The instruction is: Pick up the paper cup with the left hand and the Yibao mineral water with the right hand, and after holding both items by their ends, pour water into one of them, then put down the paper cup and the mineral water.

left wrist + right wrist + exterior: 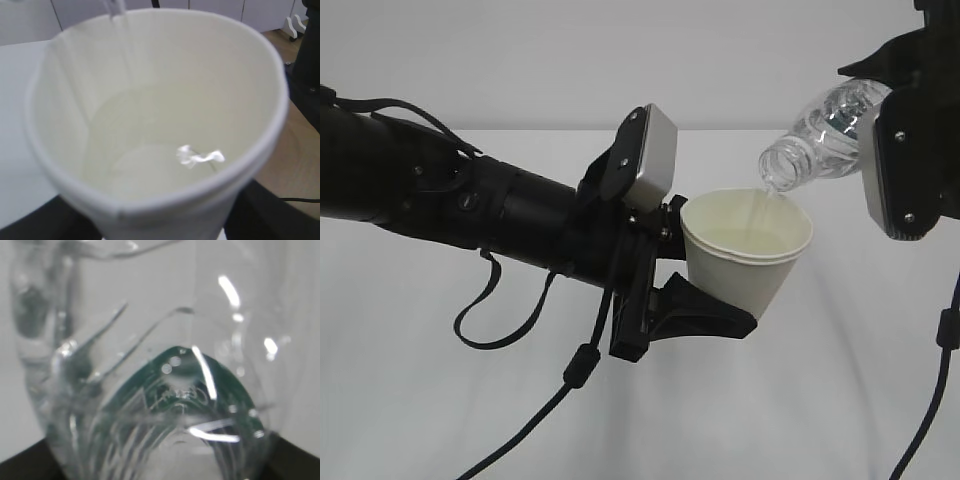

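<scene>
The white paper cup (748,252) is held in the air, tilted slightly, by my left gripper (705,300), which is shut on its lower part. The left wrist view looks straight into the cup (155,125); a pool of water lies at its bottom and a thin stream runs down its far wall. My right gripper (895,110) at the upper right is shut on the clear Yibao mineral water bottle (820,135), tipped neck-down with its mouth just above the cup's rim. The bottle (150,390) fills the right wrist view, with the green label showing through.
The white table (800,400) lies below both arms against a plain pale wall. Black cables (520,420) hang from the left arm, and another cable (930,400) hangs at the right edge. A wooden floor (295,160) shows beyond the table's edge.
</scene>
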`<state>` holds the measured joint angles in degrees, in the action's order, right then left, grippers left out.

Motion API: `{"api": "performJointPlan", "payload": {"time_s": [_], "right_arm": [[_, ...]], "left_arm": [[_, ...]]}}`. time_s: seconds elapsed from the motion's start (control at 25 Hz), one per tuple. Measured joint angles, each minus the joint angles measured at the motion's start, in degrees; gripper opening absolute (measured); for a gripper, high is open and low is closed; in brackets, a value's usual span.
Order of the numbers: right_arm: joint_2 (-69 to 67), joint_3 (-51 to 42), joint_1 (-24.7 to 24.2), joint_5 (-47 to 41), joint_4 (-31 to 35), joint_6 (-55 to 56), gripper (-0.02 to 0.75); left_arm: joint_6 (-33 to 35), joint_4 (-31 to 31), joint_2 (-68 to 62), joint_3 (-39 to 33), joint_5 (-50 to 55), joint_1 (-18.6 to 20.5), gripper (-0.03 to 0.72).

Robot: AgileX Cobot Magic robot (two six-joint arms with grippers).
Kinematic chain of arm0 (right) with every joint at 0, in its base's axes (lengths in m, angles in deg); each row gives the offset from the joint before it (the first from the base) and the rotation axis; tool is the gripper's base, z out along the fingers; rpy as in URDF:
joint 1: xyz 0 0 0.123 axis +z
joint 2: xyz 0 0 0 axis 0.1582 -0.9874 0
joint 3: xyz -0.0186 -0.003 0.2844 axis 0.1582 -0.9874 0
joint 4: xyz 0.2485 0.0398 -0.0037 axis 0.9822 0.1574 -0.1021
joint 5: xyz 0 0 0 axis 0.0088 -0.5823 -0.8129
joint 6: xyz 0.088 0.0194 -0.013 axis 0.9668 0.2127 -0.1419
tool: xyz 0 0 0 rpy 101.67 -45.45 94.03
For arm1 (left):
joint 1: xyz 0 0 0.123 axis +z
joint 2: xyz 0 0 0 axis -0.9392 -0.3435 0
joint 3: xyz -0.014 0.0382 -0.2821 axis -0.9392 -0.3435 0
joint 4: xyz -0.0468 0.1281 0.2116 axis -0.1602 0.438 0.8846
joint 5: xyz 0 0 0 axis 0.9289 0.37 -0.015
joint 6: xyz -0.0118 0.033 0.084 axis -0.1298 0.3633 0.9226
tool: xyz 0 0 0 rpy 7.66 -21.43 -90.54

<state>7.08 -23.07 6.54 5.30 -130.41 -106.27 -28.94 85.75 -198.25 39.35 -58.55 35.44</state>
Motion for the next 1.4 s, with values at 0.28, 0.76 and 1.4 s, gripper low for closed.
{"api": "performJointPlan", "payload": {"time_s": [0.28,0.76,1.4], "right_arm": [[0.0,1.5,0.0,0.0,0.0,0.0,0.479],[0.0,1.7,0.0,-0.1,0.0,0.0,0.479],[0.0,1.7,0.0,-0.3,0.0,0.0,0.479]], "left_arm": [[0.0,0.0,0.0,0.0,0.0,0.0,0.445],[0.0,0.0,0.0,0.0,0.0,0.0,0.445],[0.0,0.0,0.0,0.0,0.0,0.0,0.445]]}}
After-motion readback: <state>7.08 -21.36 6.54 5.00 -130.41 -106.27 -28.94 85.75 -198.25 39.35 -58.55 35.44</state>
